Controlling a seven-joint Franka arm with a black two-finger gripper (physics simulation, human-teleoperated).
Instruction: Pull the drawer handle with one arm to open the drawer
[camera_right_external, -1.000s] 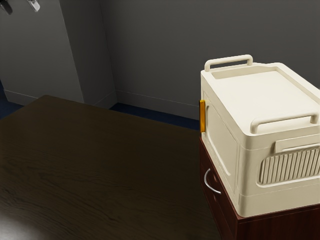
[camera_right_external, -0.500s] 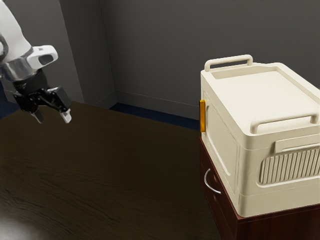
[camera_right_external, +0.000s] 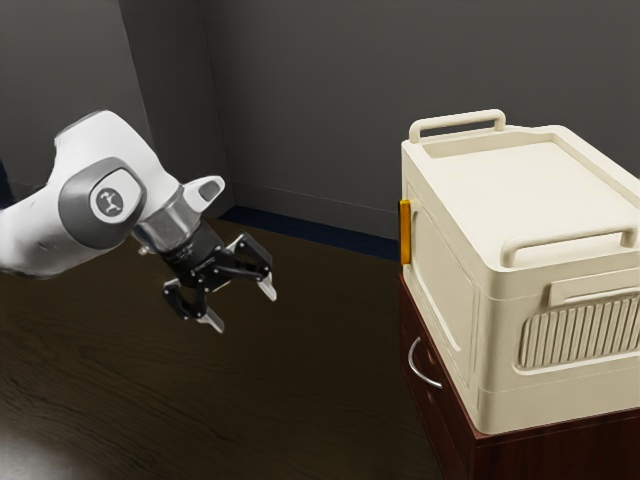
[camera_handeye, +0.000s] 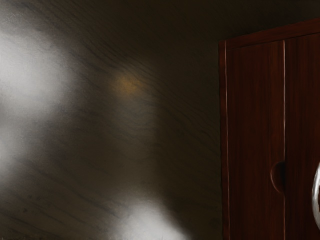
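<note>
Drawer handle (camera_right_external: 411, 364), bowed, silvery metal; cabinet (camera_right_external: 560, 450), reddish wood

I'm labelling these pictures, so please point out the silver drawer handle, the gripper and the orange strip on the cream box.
Silver drawer handle (camera_right_external: 412, 362): exterior view, on its curved bar.
Gripper (camera_right_external: 243, 308): exterior view, midway between its fingertips.
Orange strip (camera_right_external: 406, 232): exterior view, middle of its long face.

round emblem (camera_right_external: 109, 202) on grey joint cap (camera_right_external: 76, 218) of robot arm (camera_right_external: 35, 240), no readable words or numbers
</note>
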